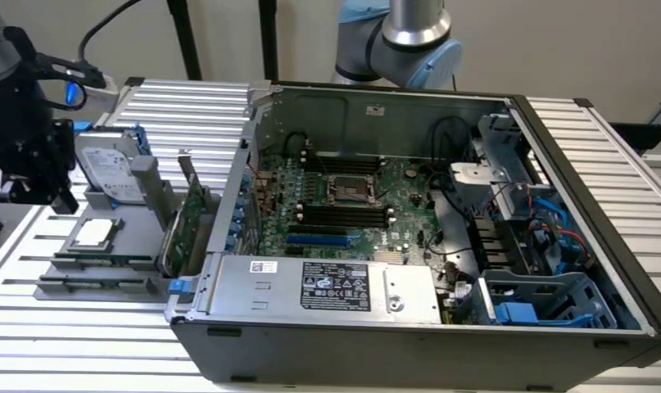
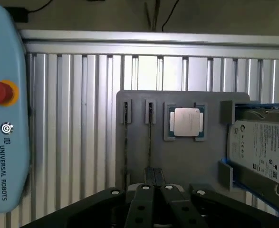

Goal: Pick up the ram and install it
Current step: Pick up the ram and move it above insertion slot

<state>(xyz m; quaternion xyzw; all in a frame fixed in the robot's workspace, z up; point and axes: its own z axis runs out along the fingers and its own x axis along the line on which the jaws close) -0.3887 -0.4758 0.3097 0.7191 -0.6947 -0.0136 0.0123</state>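
Observation:
My gripper (image 1: pixel 35 192) hangs at the exterior view's left, above the grey parts tray (image 1: pixel 62 266) that lies beside the open computer case (image 1: pixel 592 180). In the wrist view its black fingers (image 2: pixel 149 176) meet at the middle, so the gripper (image 2: pixel 154 175) is shut with nothing visible between them. Just beyond them, two ram sticks in the tray's holders appear as thin dark lines. The ram is in view. Black memory slots (image 1: pixel 341 217) lie on the motherboard (image 1: pixel 358 192) inside the case.
On the tray are a silver processor (image 1: pixel 93 233) (image 2: pixel 185 122), a hard drive with blue rails (image 1: pixel 110 168) (image 2: pixel 260 149) and an upright green expansion card (image 1: pixel 183 229). A blue teach pendant (image 2: pixel 6 109) lies on the ribbed table. The arm's base (image 1: pixel 401 41) stands behind the case.

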